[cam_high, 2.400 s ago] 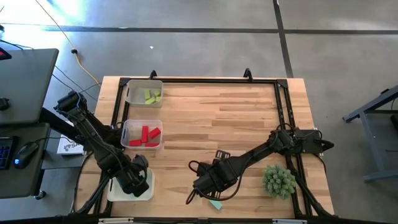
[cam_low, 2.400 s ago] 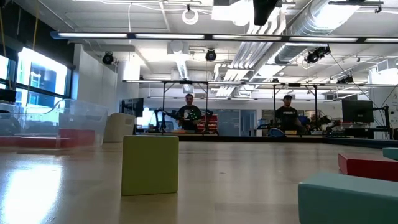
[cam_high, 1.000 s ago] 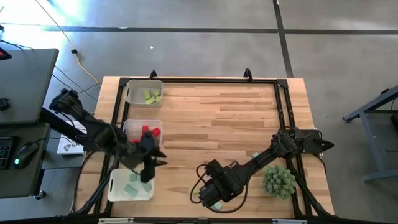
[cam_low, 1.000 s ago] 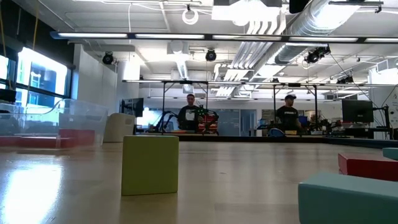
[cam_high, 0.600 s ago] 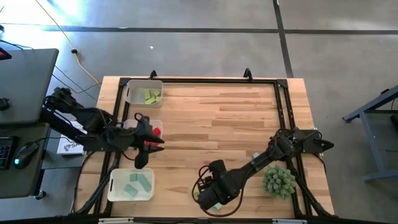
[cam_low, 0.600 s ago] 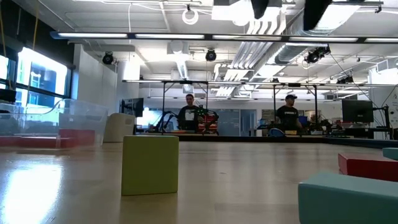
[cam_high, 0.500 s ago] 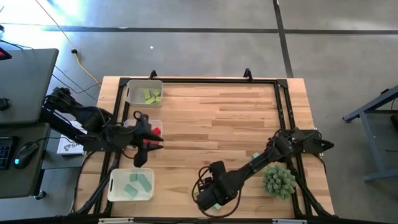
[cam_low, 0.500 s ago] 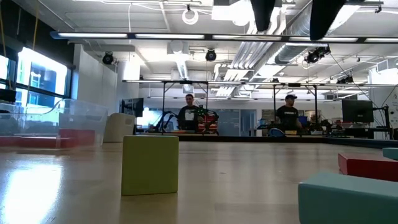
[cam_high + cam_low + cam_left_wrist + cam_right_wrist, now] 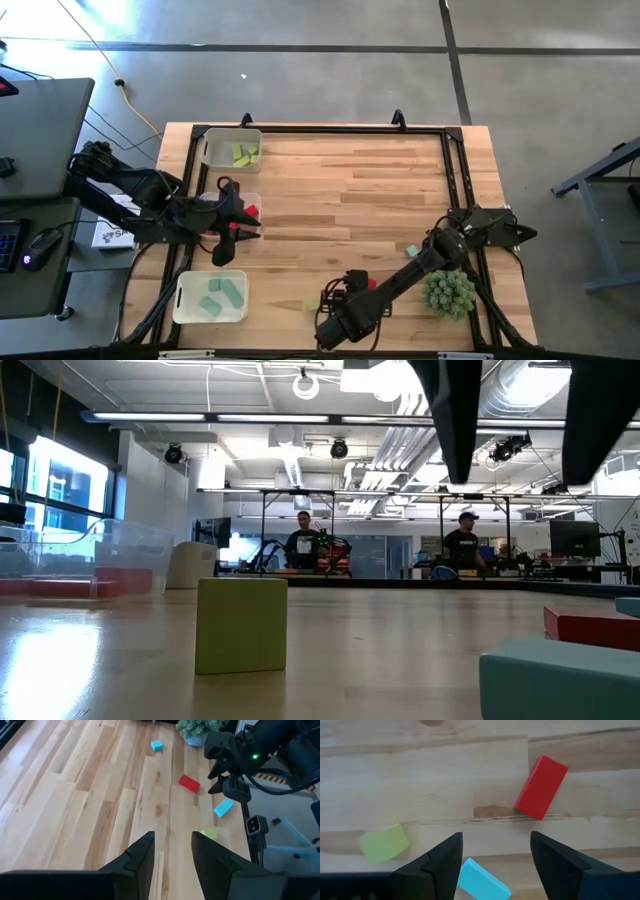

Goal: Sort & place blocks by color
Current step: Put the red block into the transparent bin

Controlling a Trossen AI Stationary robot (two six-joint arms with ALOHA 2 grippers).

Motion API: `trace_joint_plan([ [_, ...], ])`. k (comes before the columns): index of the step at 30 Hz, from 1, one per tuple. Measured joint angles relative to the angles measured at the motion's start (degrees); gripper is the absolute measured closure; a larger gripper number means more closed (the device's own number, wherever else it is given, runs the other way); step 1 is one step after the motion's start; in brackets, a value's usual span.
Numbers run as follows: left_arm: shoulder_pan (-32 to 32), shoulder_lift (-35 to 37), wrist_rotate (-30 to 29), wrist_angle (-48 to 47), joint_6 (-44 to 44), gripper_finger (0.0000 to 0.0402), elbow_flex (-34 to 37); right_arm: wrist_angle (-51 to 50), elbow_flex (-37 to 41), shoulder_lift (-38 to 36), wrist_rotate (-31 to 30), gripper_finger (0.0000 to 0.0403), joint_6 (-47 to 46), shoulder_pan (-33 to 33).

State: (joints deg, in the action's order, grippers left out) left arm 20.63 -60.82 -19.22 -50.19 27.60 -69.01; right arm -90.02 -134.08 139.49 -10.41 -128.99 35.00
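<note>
My left gripper (image 9: 240,228) hovers open beside the red bin (image 9: 213,222), pointing toward the table's right; in its wrist view (image 9: 172,854) it holds nothing. My right gripper (image 9: 335,323) is open near the table's near edge, fingers pointing down. Its fingers hang above a teal bar (image 9: 482,879) without touching it, well above the table in the low view (image 9: 525,460). A red block (image 9: 540,787) and a yellow-green cube (image 9: 384,842) lie flat on the wood close by. A second teal block (image 9: 411,251) rests farther right.
Three clear bins line the left side: yellow-green blocks (image 9: 232,150), red blocks, and teal blocks (image 9: 210,297). A spiky green plant ball (image 9: 447,290) stands at the near right. The black frame rail (image 9: 320,128) borders the table. People stand far behind in the room (image 9: 305,545).
My left gripper has moved up from the teal bin toward the far edge and now stands beside the red bin. My right gripper has shifted toward the near edge and come down, its fingers dropping into the low view. The blocks have stayed put.
</note>
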Motion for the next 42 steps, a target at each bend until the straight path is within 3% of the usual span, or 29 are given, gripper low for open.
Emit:
trace_joint_plan([
  [9, -0.49, 0.00, 1.17, 0.04, -0.86, 0.0284, 0.00, -0.03, 5.78, -0.18, 4.29, 0.0181, 0.23, -0.23],
  [26, -0.49, -0.03, 1.15, 0.08, -0.86, 0.0284, 0.00, 2.08, 25.01, -13.37, 4.96, 0.0181, -1.10, -1.96],
  [34, -0.47, -0.04, 1.15, 0.06, -0.85, 0.0284, 0.02, 6.63, 34.28, -18.69, 4.22, 0.0181, -1.05, -2.52],
  [42, -0.47, -0.04, 2.75, 0.08, -0.76, 0.0284, 0.02, 20.04, 39.43, -21.21, 4.93, 0.0181, -1.47, -2.51],
])
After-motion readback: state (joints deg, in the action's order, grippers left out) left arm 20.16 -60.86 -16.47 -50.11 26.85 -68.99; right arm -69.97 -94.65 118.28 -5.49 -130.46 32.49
